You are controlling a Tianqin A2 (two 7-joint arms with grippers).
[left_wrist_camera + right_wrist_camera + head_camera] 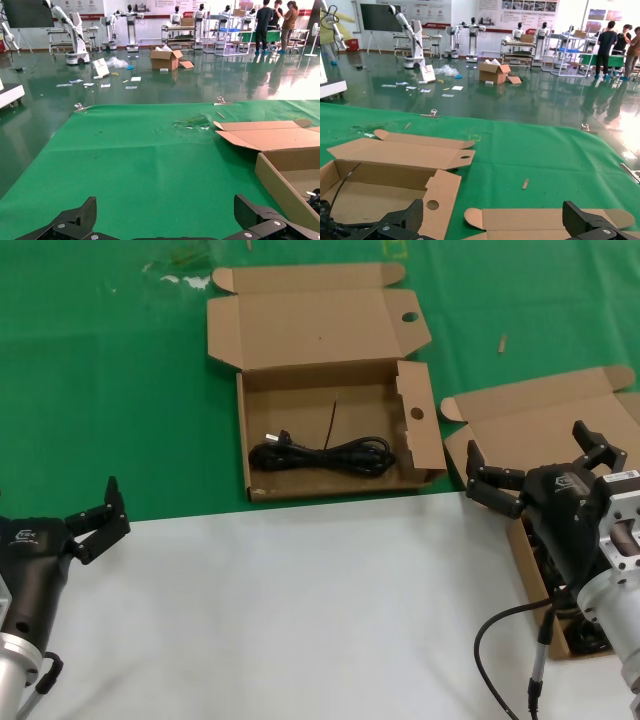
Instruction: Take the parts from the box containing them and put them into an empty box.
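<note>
The wide box with round-holed flaps [425,430] lies open at the back centre. One coiled black cable [322,455] lies in it. It also shows in the right wrist view [440,192] and the left wrist view [280,182]. The plain-lidded box [545,420] lies open at the right, its tray mostly hidden under my right arm; dark cables [585,638] show in it. My right gripper [535,468] is open and empty above that box, its lid [540,220] showing between the jaws. My left gripper [98,520] is open and empty at the front left, apart from both boxes.
A green mat [120,390] covers the back of the table and a white sheet [300,610] the front. A small stick [502,343] and scraps [180,270] lie on the mat. My right arm's cable [500,640] hangs over the sheet.
</note>
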